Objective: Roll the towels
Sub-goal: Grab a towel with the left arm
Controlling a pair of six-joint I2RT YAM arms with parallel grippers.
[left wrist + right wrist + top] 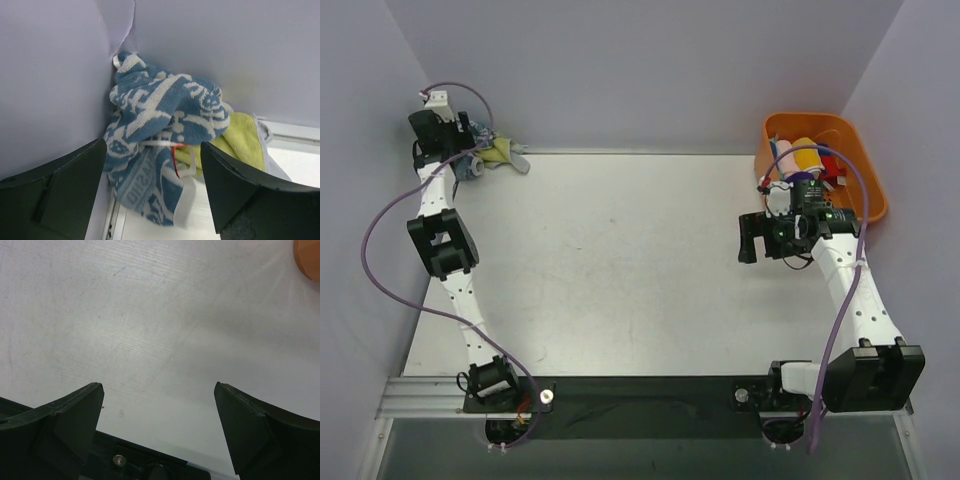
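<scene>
Closest in, the 2 arm bases stand at the near edge of the bench [620, 260], which is the largest thing in view. An orange basket [770, 130] sits at the bench's far-right corner, and I cannot identify the coloured items in it.

As I judge it, the task has not begun. Both towels lie bunched in 1 heap in the bench's far-left corner against the walls, neither flattened nor rolled. The blue-and-white towel [160, 115] is crumpled on top and the yellow-green towel [245, 140] is partly under it, toward the bench's middle. Both need separating, spreading and rolling.

The left gripper [151, 150] hovers at that corner, spread wide and holding nothing, with the blue-and-white towel just ahead between its jaws. The right gripper [159, 390] is over the bench's right side, equally wide, with nothing in it and well apart from the towels.
</scene>
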